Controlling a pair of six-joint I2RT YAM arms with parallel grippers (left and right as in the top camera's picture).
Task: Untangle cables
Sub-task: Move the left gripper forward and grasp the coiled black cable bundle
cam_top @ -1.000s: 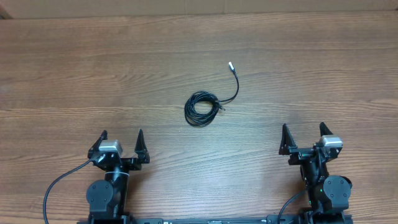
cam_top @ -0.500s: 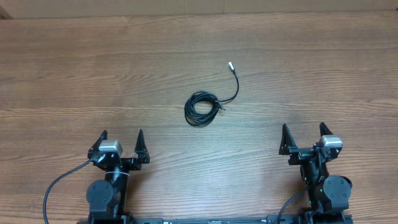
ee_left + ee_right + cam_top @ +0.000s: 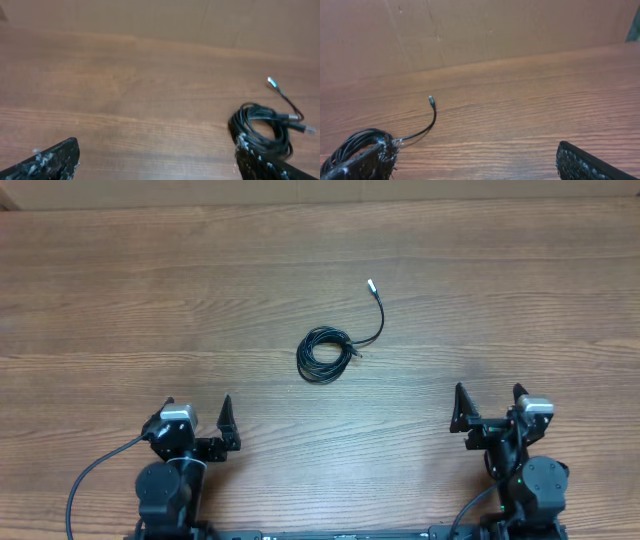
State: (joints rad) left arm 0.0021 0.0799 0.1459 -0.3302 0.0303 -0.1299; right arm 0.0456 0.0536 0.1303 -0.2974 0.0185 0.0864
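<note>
The cables [image 3: 323, 353] lie in a small black coil near the middle of the wooden table, with one tail curving up to a silvery tip [image 3: 371, 283]. My left gripper [image 3: 197, 412] stands open at the near left, well short of the coil. At the near right, my right gripper [image 3: 488, 398] is open too and also apart from it. The left wrist view shows the coil [image 3: 265, 127] just beyond the right finger [image 3: 260, 162]. In the right wrist view the coil [image 3: 357, 142] sits behind the left finger [image 3: 362, 165], and the tip [image 3: 431, 100] points away.
A brown cardboard wall [image 3: 470, 30] runs along the far edge of the table [image 3: 150, 280]. Thin black wires [image 3: 90, 480] trail from the grippers at the near edge.
Both grippers have shifted slightly toward the near edge. The cables have not moved.
</note>
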